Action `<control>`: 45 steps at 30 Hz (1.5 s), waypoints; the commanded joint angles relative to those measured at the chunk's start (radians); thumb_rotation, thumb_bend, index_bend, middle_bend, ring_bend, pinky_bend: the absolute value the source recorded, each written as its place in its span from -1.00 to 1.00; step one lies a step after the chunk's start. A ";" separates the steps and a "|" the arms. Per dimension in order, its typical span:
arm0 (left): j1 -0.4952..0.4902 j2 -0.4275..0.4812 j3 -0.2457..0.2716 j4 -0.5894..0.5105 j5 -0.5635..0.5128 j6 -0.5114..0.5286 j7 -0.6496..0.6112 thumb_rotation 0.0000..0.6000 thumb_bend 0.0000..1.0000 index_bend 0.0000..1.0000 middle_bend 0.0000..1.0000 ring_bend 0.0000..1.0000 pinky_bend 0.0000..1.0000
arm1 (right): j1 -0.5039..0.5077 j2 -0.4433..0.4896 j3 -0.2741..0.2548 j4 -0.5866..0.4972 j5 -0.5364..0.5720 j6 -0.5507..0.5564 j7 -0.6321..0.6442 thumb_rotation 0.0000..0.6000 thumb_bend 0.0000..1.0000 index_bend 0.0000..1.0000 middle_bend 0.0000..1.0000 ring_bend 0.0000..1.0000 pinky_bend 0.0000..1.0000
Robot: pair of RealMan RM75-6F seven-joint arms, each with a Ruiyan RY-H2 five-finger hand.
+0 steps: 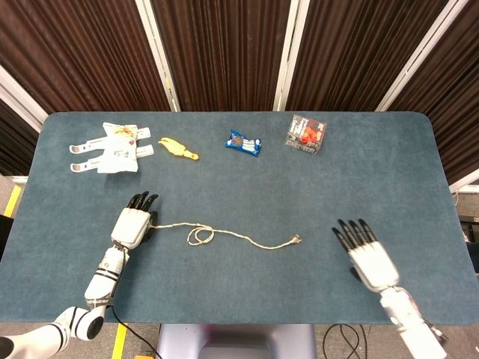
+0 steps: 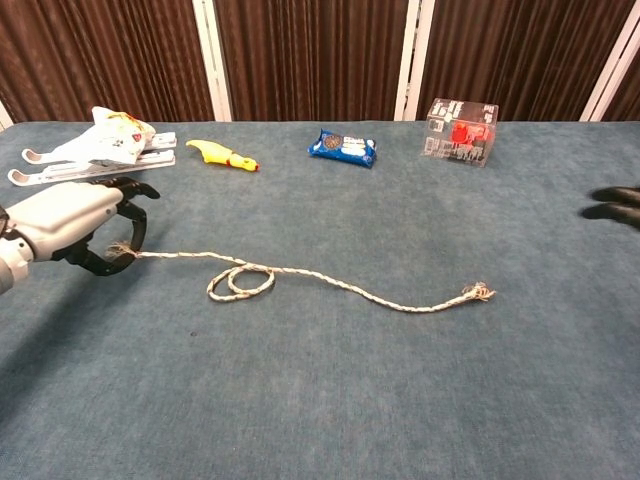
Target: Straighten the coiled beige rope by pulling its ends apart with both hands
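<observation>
Twisted beige rope (image 1: 224,234) on a blue-grey felt-like table (image 1: 314,194), thin and fibrous, frayed into small tufts at both ends. Long axis across the table, left to right, with the right end lying a little nearer the front edge than the left. One small double loop (image 2: 240,281) about a third of the way along from the left end; from there a shallow wavy run to the free frayed end (image 2: 478,292), lying loose near the table's middle.

Left hand (image 1: 132,224), white shell with black fingers, at the rope's left end, fingers curled down around the tuft and pinching it; in the chest view the same hand (image 2: 75,225) hooked over that end, the strand running out slack from between finger and thumb.

Right hand (image 1: 367,254) flat and spread, palm down, holding nothing, well apart from the free end, towards the right front of the table; only dark fingertips (image 2: 615,203) at the frame edge in the chest view.

Along the far side: crinkled white bag (image 1: 120,147) over white plastic pieces, yellow rubber toy (image 1: 178,148), glossy blue packet (image 1: 244,142), clear box (image 1: 306,134) with red contents.
</observation>
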 commanded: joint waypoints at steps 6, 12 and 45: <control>0.023 0.057 0.010 -0.091 0.007 0.039 0.037 1.00 -0.15 0.31 -0.79 -1.00 -0.74 | 0.151 -0.159 0.074 0.057 0.037 -0.144 -0.097 1.00 -0.43 -0.08 -1.00 -1.00 -1.00; 0.031 0.081 0.008 -0.130 -0.004 0.048 0.054 1.00 -0.15 0.31 -0.79 -1.00 -0.74 | 0.220 -0.251 0.102 0.132 0.104 -0.225 -0.158 1.00 -0.40 0.04 -1.00 -1.00 -1.00; 0.030 0.100 0.005 -0.128 -0.021 0.041 0.038 1.00 -0.14 0.24 -0.80 -1.00 -0.75 | 0.304 -0.354 0.087 0.256 0.239 -0.243 -0.205 1.00 -0.11 0.37 -0.94 -1.00 -1.00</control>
